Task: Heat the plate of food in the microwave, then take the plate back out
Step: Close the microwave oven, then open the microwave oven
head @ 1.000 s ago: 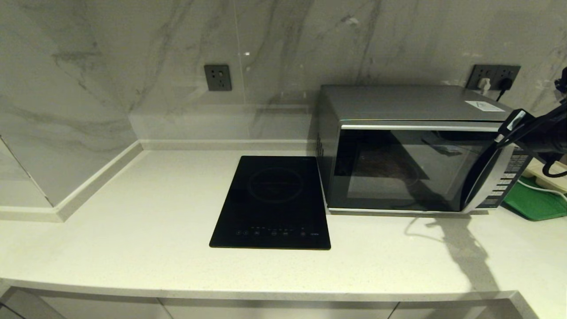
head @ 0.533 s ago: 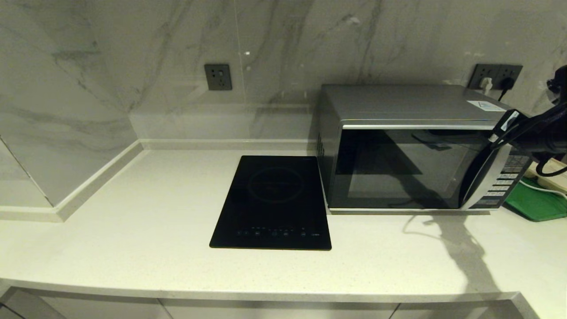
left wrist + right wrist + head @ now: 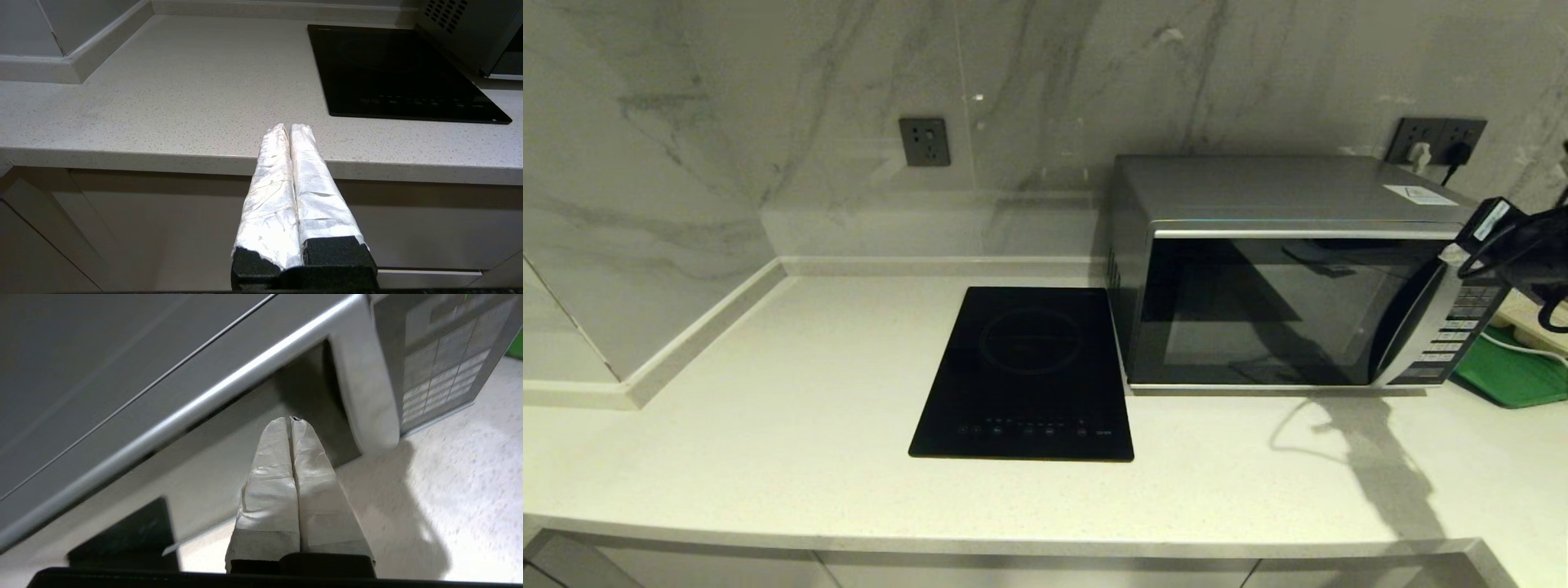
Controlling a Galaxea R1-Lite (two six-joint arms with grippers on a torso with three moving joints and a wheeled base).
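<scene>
Microwave [image 3: 1290, 273] door closed; plate of food not visible. Right gripper [image 3: 292, 420] pinched together, empty, near curved door band [image 3: 363, 396]. Left gripper [image 3: 289, 128] closed, parked before counter edge. Risk: closed fingers slip off band, door stays closed.

My right gripper [image 3: 291, 421] is wrapped in matt white tape; the microwave [image 3: 1290, 273] shows brushed metal and glossy dark glass.

No legible text anywhere. White sticker on top of the microwave [image 3: 1282, 269]: print unreadable. Its button panel [image 3: 1462, 327] markings and the induction hob [image 3: 1029, 371] control icons are too small to read.
</scene>
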